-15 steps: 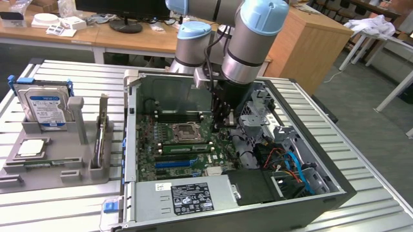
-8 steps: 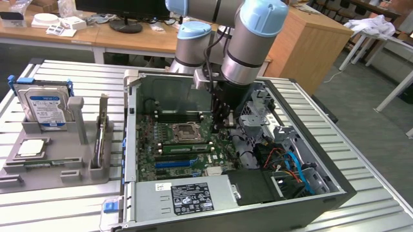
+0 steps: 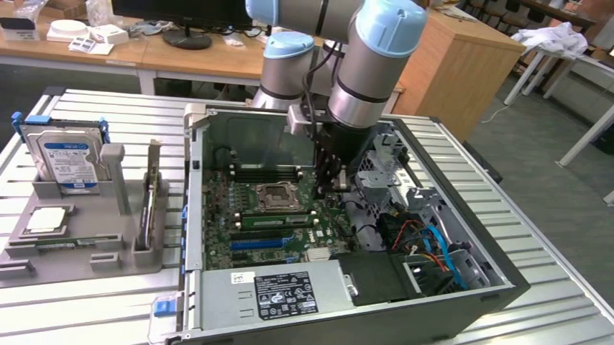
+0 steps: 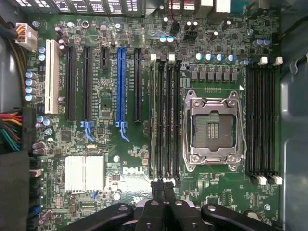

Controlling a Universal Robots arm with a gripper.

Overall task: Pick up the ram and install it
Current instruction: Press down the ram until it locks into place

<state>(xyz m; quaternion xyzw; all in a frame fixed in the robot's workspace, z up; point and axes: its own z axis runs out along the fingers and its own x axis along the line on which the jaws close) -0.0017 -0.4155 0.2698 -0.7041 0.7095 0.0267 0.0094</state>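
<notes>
The ram (image 3: 273, 221) is a slim green stick standing in a memory slot just beside the CPU socket (image 3: 275, 195) on the motherboard inside the open computer case. In the wrist view it is seen edge-on among the slots (image 4: 169, 120) next to the CPU socket (image 4: 214, 127). My gripper (image 3: 331, 188) hangs above the board toward the exterior view's right of the socket, apart from the ram. Its black fingers (image 4: 158, 191) are pressed together with nothing between them, so the gripper (image 4: 163, 190) is shut.
A grey tray (image 3: 82, 237) on the exterior view's left holds a silver hard drive (image 3: 67, 162), a CPU chip (image 3: 48, 219) and an upright dark expansion card (image 3: 149, 205). The case walls (image 3: 197, 180), power supply (image 3: 278, 295) and cables (image 3: 432, 244) ring the board.
</notes>
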